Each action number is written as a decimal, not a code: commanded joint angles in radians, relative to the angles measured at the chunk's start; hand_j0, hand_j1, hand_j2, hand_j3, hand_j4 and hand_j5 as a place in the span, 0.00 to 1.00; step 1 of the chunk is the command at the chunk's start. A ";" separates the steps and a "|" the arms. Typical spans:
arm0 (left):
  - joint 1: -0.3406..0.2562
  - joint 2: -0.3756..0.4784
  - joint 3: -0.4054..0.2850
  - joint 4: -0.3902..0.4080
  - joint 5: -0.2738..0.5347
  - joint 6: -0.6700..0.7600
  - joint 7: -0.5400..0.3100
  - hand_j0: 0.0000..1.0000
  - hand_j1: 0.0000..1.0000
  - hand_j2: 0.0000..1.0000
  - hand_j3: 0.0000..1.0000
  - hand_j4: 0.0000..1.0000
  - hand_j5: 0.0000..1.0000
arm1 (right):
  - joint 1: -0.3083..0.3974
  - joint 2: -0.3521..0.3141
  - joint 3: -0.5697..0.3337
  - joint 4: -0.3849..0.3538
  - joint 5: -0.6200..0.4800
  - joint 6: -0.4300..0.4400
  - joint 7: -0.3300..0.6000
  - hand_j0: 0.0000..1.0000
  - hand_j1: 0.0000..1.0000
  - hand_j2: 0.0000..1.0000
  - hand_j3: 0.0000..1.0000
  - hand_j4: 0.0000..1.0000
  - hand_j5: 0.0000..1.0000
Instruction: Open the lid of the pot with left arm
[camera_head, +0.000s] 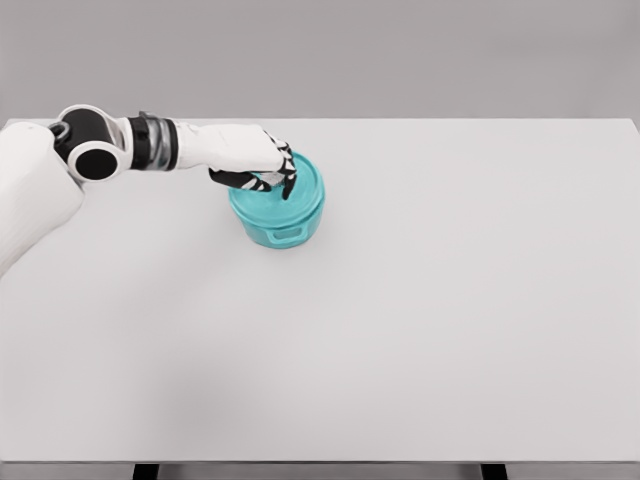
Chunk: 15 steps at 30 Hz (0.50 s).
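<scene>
1. We see our left hand (262, 165) reaching in from the left side, and it lies on top of the teal pot (278, 208), which stands on the white worktop (450, 300), left of the middle and toward the far edge.
2. The lid (305, 182) sits on the pot and looks closed; the hand covers the left part of it.
3. Our fingers (287, 183) are curled downward over the middle of the lid. We think they close around a knob there, but the knob itself is hidden, so we cannot tell if the grip is complete.
4. We judge the pot and the lid to be stiff and light, with a smooth surface that may slip. The best place to take hold is the middle of the lid.
5. We expect that a straight lift upward is needed, otherwise the light pot may come along or slide.
6. The right arm is not in the view.
</scene>
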<state>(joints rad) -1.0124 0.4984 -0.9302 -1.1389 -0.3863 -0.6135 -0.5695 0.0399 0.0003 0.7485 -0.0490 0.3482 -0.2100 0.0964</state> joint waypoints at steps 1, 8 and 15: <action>-0.002 0.009 0.005 -0.002 0.010 0.003 0.002 0.40 0.40 0.40 0.40 0.40 0.40 | 0.000 0.000 0.000 0.000 0.000 0.000 0.000 1.00 1.00 1.00 1.00 1.00 1.00; 0.006 0.232 0.053 -0.033 0.014 0.003 0.010 0.39 0.39 0.39 0.39 0.39 0.39 | 0.000 0.000 0.000 0.000 0.000 0.000 0.000 1.00 1.00 1.00 1.00 1.00 1.00; 0.043 0.299 0.059 -0.036 0.012 0.003 0.010 0.40 0.40 0.40 0.40 0.40 0.40 | 0.000 0.000 0.000 0.000 0.000 0.000 0.000 1.00 1.00 1.00 1.00 1.00 1.00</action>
<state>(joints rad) -0.9695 0.7822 -0.8753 -1.1755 -0.3796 -0.6141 -0.5612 0.0399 0.0003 0.7485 -0.0490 0.3483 -0.2100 0.0964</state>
